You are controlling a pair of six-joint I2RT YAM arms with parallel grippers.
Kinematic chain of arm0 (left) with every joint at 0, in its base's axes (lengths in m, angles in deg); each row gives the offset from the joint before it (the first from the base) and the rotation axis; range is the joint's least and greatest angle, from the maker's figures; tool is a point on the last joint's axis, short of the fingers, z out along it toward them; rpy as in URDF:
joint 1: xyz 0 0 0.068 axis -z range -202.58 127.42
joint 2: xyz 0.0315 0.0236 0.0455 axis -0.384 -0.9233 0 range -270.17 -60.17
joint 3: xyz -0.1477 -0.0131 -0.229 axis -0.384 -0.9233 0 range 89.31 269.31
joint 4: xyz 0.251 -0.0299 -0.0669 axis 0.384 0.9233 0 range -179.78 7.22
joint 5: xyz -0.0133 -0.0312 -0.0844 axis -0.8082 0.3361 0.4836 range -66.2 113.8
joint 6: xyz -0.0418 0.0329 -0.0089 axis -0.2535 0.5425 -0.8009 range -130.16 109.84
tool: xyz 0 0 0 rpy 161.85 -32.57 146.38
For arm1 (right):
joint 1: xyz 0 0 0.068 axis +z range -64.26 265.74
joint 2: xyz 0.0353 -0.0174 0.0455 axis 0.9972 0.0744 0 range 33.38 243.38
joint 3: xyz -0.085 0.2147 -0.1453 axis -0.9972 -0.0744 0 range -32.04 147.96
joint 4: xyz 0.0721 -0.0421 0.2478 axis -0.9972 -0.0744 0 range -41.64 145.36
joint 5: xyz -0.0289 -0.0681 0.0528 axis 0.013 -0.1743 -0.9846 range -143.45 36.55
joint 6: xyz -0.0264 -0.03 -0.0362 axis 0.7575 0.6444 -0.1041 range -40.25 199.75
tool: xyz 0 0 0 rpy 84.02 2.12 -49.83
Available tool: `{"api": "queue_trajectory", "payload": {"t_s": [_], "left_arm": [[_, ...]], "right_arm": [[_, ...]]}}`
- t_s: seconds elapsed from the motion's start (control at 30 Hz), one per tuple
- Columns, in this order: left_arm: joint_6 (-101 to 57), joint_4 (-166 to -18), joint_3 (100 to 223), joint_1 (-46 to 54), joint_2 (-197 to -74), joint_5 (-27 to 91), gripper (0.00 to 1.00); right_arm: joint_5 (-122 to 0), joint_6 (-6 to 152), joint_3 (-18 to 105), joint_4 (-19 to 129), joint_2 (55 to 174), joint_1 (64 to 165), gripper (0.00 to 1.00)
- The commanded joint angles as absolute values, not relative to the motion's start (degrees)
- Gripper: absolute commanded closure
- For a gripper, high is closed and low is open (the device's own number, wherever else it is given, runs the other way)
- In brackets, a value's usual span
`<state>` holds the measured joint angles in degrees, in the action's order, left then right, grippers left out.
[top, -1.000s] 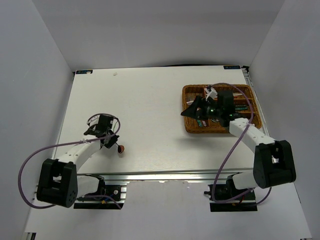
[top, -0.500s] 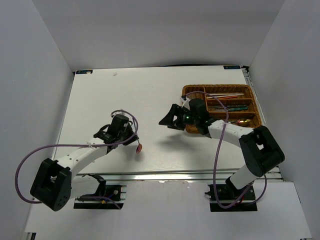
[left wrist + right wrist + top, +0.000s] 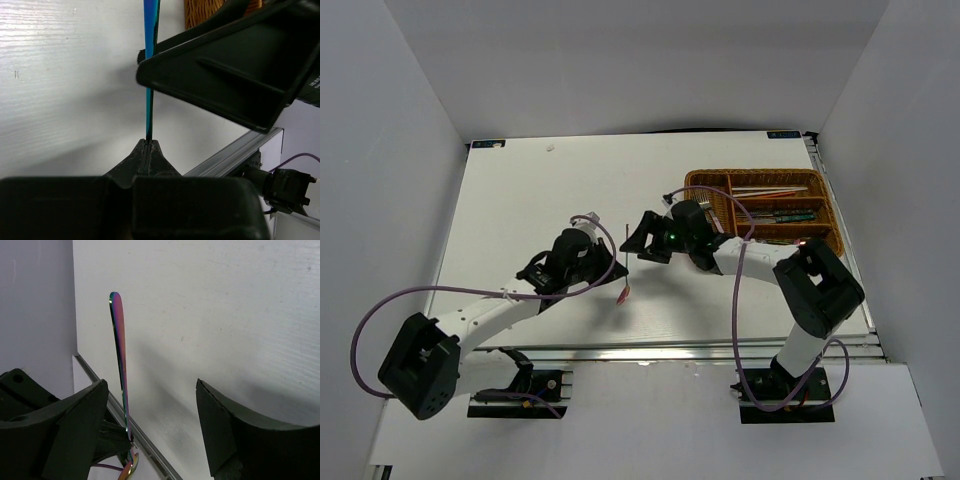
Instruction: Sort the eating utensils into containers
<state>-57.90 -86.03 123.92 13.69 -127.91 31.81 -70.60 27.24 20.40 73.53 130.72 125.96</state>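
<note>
At the left gripper (image 3: pixel 148 145): pinched together on the thin spoon (image 3: pixel 121 365), held about level (handle in rainbow colours, reddish end at the front). At the right gripper (image 3: pixel 150 385): spread wide, with the handle between the fingers and close beside one of them; contact not clear. Both near the left end of the wicker tray (image 3: pixel 692 182), outside it. Inside the tray: chopsticks (image 3: pixel 770 191) in the far slot, green-handled knives (image 3: pixel 785 212) in the middle one.

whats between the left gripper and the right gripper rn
Just the thin iridescent utensil handle, pinched in the left gripper and running close beside one finger of the open right gripper. The right wrist view shows it best.
</note>
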Motion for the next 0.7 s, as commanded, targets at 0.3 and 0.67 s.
{"api": "queue_trajectory", "payload": {"t_s": [0.3, 0.67], "left_arm": [[-55.1, -87.1, 128.0, 15.2, -130.1, 33.0, 1.0], [-50.0, -64.1, 142.7, 15.2, -128.7, 15.0, 0.11]], "right_arm": [[-69.4, 28.5, 21.6, 76.9, 132.0, 127.7, 0.98], [-61.9, 26.5, 13.5, 74.7, 121.5, 118.9, 1.0]]}}
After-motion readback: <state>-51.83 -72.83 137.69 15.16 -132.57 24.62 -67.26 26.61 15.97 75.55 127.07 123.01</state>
